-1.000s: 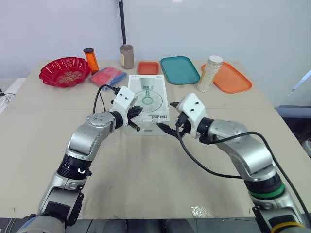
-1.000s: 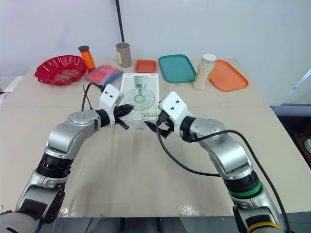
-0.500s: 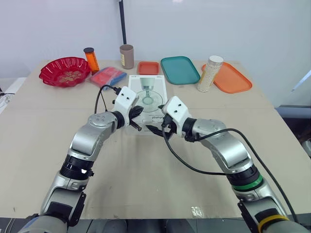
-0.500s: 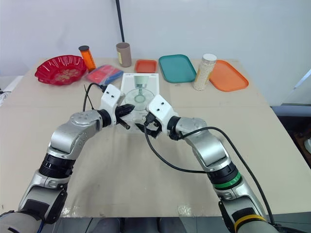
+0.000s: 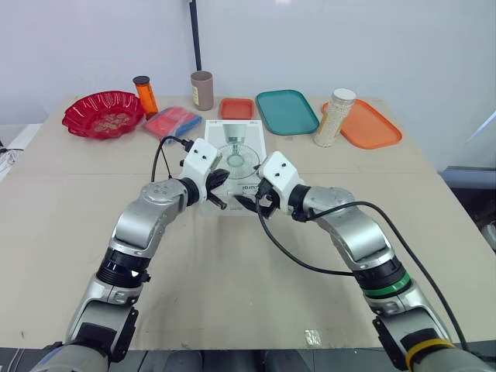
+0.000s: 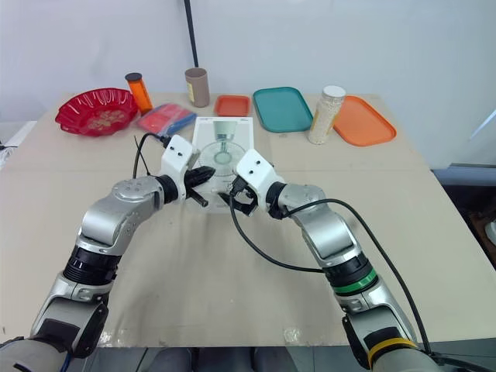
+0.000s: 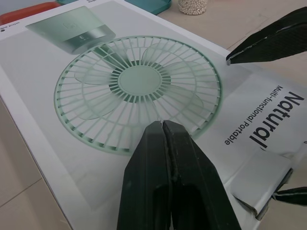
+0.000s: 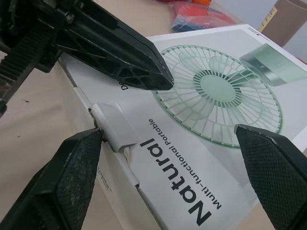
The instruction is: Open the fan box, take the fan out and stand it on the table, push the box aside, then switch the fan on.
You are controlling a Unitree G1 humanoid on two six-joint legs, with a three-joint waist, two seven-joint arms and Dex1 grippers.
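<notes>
- Our left jaws are pressed together, holding nothing, tips poised over the lid of the fan box (image 7: 144,81).
- Our right jaws gape wide at the box's near end, one finger (image 8: 72,182) beside its white tuck flap (image 8: 115,127).
- The box lies flat mid-desk (image 5: 232,271), in front of the small orange-red tray.

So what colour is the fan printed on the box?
The printed fan is pale mint green; the left wrist view shows it best.
</notes>
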